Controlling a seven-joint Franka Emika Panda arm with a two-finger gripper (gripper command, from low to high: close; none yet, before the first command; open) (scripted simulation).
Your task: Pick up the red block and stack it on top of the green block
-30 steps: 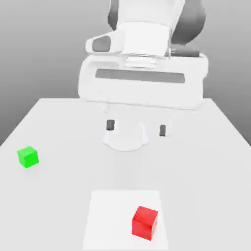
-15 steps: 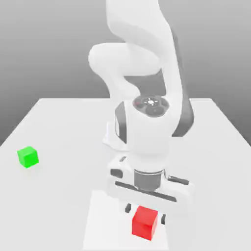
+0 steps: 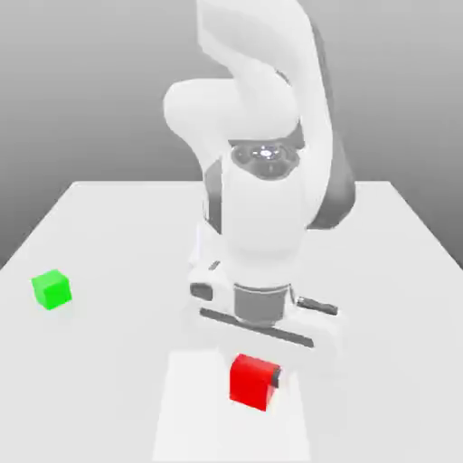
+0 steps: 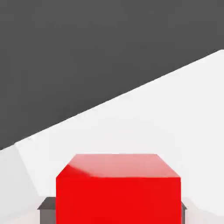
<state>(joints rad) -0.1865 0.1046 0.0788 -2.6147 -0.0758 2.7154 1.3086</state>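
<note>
Now, across the white table (image 3: 108,226): green block (image 3: 51,289) sits alone at the exterior view's left, w/ red block (image 3: 252,381) well apart toward centre-right, pinched in the gripper (image 3: 256,380), jaws closed onto its sides — next carry must run leftward.
</note>
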